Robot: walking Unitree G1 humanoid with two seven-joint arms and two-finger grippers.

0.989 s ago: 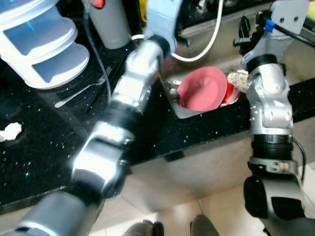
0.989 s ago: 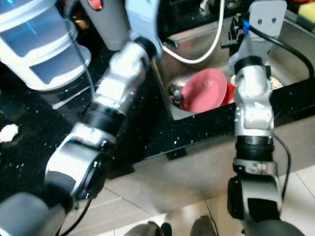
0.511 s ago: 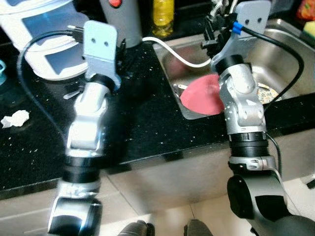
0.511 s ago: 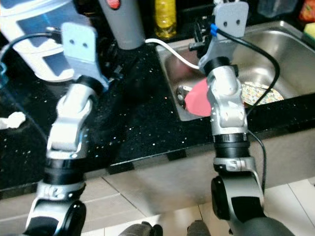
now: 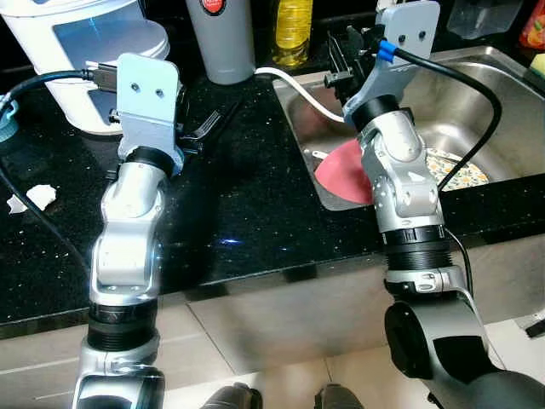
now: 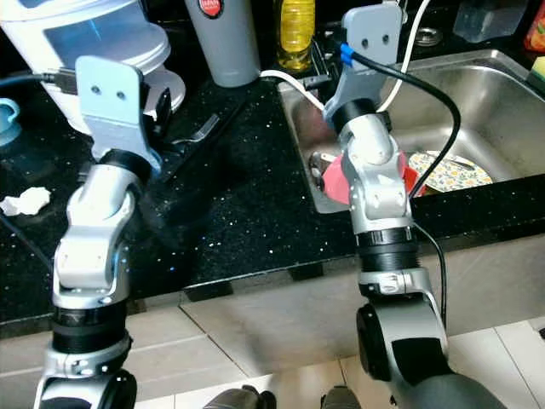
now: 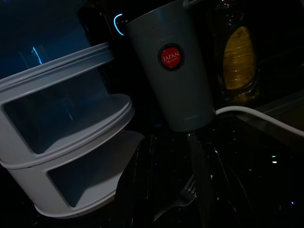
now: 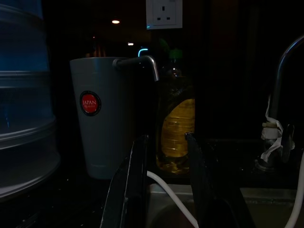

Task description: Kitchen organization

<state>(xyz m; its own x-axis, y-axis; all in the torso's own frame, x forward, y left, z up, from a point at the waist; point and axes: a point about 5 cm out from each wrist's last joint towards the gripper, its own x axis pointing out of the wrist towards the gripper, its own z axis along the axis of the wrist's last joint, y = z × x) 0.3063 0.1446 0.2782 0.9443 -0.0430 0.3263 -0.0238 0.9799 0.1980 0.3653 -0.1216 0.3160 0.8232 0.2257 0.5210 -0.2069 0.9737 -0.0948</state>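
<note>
My left gripper (image 7: 166, 190) hangs open over the black counter (image 5: 247, 213), well above a metal fork (image 5: 209, 126) lying beside the white stacked container (image 5: 85, 43). It holds nothing. A grey tumbler (image 5: 220, 38) with a red sticker stands just beyond it. My right gripper (image 8: 164, 180) is open and empty at the back left corner of the steel sink (image 5: 481, 94), pointing at a yellow bottle (image 8: 176, 128). In the sink a pink plate (image 5: 341, 166) leans at the left end, with a patterned plate (image 5: 456, 166) lying to its right.
A white cable (image 5: 294, 81) runs from the tumbler across the sink's corner. A crumpled tissue (image 5: 34, 198) lies at the counter's left. A tap (image 8: 285, 61) rises behind the sink. The counter's front edge is close to my body.
The camera has swung and lifted. My left arm has drawn back from beside the sink to above the fork. My right gripper has shifted to the sink's back left corner.
</note>
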